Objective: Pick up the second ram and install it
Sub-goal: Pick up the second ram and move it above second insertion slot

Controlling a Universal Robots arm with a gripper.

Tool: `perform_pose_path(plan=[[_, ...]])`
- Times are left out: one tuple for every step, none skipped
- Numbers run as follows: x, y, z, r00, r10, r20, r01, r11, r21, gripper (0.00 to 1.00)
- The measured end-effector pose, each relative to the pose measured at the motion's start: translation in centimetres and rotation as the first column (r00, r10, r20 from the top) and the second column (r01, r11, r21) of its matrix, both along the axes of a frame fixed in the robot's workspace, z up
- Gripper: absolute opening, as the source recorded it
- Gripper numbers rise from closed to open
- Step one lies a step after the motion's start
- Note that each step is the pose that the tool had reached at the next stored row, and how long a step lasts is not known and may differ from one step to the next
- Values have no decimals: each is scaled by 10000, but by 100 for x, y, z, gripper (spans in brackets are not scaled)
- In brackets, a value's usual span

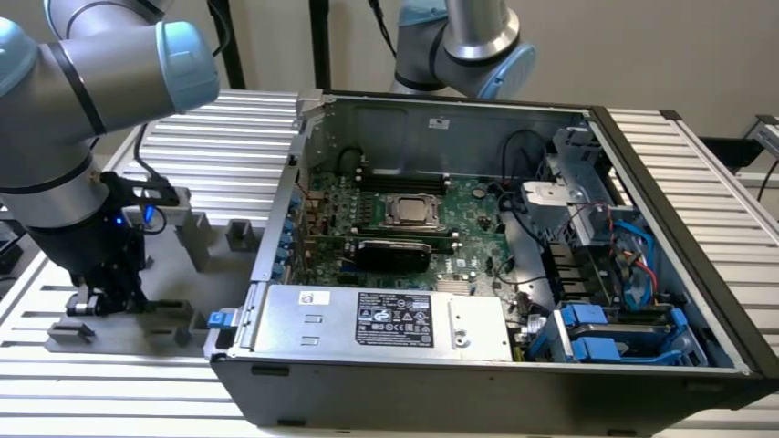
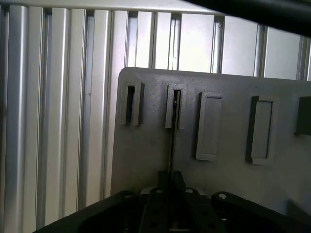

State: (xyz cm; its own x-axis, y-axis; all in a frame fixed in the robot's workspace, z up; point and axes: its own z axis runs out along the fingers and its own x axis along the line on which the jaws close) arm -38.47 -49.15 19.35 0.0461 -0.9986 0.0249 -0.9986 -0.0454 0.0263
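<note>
At 8 o'clock from the open case (image 1: 487,392) | pincer (image 2: 171,178) narrow, nipping the second ram (image 2: 172,145) edge-on in the grey holder (image 2: 146,165) | judged best: straight pull along the slot (image 2: 182,107), no twist, grip centred | bench (image 1: 232,128) beyond

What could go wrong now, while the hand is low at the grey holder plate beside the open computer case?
1. The second ram stands edge-on in a slot of the grey holder plate, with the hand at its free end; a slightly tilted pull might jam or bend it.
2. The computer case wall rises between the holder and the motherboard; a low carry could strike it.
</note>
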Motion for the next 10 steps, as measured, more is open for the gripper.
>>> perform_pose_path(plan=[[1, 0, 0, 10000, 1, -1, -1, 10000, -1, 14], [1, 0, 1, 10000, 1, -2, -1, 10000, -1, 14], [1, 0, 0, 10000, 0, -1, 0, 10000, -1, 14], [1, 0, 0, 10000, 1, -2, -1, 10000, -1, 14], [1, 0, 0, 10000, 1, -1, -1, 10000, 0, 14], [1, 0, 0, 10000, 0, -1, 0, 10000, -1, 14], [1, 0, 0, 10000, 1, -1, -1, 10000, -1, 14], [1, 0, 1, 10000, 0, -1, 0, 10000, -1, 14], [1, 0, 1, 10000, -10, -1, 10, 10000, -1, 14], [1, 0, 1, 10000, -36, -1, 36, 10000, -2, 14]])
